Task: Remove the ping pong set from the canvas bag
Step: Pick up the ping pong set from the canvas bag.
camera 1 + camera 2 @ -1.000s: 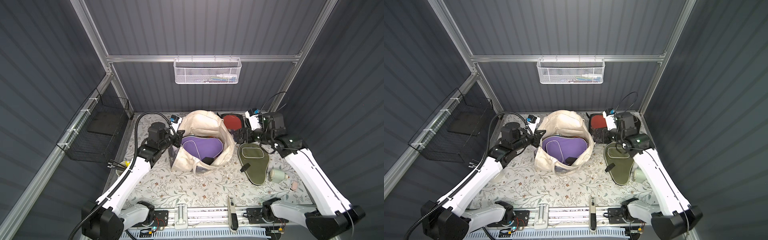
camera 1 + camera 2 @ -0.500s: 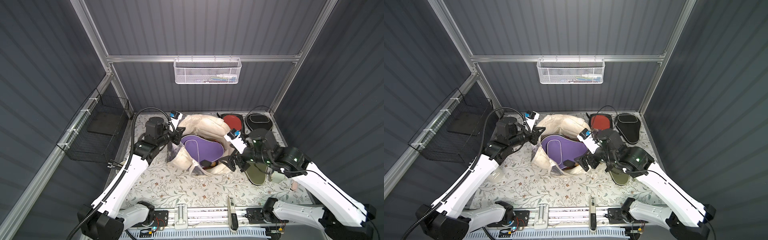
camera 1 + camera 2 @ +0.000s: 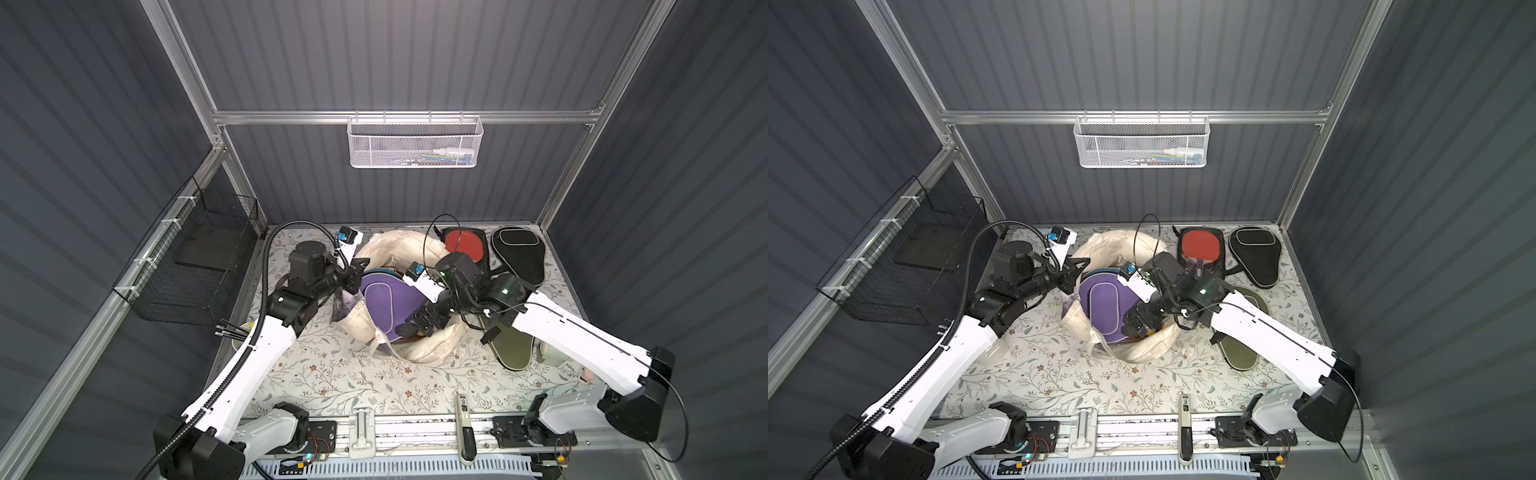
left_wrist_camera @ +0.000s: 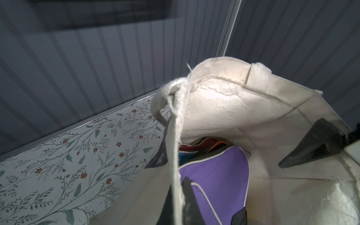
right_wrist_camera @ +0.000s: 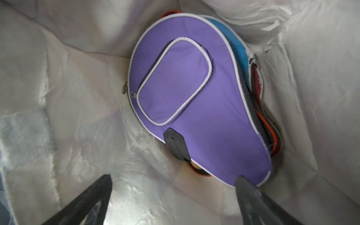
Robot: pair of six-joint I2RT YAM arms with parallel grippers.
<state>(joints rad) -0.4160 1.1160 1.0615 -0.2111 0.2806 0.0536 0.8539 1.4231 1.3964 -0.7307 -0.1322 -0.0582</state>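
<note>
canvas bag (image 3: 399, 249) (image 3: 1113, 248): is sitting open-mouthed on the floral tabletop (image 3: 332, 374), toward the back and between the two arms, with its cream lining showing.
left gripper (image 3: 352, 286) (image 3: 1073, 276): is pinching the bag's rim on the left side, jaws pressed together on the fabric edge. In the left wrist view the rim strip is running between the two dark fingers (image 4: 188, 202).
right gripper (image 3: 413, 328) (image 3: 1136, 326): is reaching down inside the bag with its jaws spread wide, gripping nothing, over the handle end of the top case. One fingertip (image 5: 241, 181) is sitting right at that narrow end, and contact is unclear.
purple paddle case (image 3: 382, 299) (image 5: 194, 87): is lying on top of the stack inside the bag, pocket side up.
blue case (image 5: 236, 48) and maroon case (image 4: 202, 145): are peeking out from under the purple one.
red paddle pack (image 3: 463, 245) and black paddle case (image 3: 517, 253): are lying side by side on the table at the back right, just beside the bag.
olive paddle case (image 3: 513, 345): is lying on the table right of the bag, partly under the right arm.
</note>
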